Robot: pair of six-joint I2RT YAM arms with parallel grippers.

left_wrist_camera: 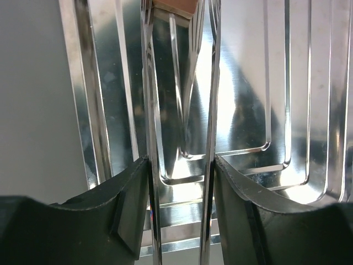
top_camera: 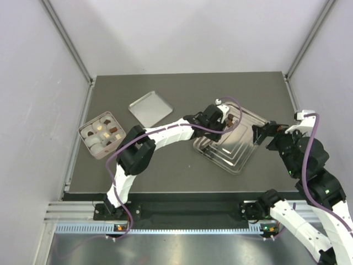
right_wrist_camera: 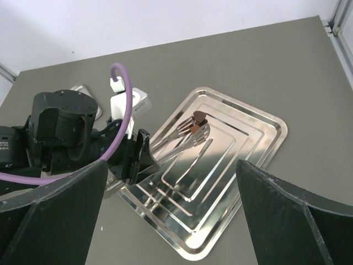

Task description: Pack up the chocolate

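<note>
The left gripper (left_wrist_camera: 179, 161), clamped on slim steel tongs (right_wrist_camera: 185, 141), has the dark brown chocolate piece (right_wrist_camera: 198, 117) straight ahead at their tips, upper-middle on the ribbed steel tray (right_wrist_camera: 259, 127), while the right gripper (top_camera: 262, 132) gapes wide, empty.

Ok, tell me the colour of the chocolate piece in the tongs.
Brown: the chocolate piece in the tongs shows best in the right wrist view.

Left arm (top_camera: 165, 134) and right arm (top_camera: 292, 218): white shells, black joints. A purple cable (right_wrist_camera: 118, 66) loops along each. The left hand (left_wrist_camera: 181, 160) has dark, matte fingers (left_wrist_camera: 94, 221).
</note>
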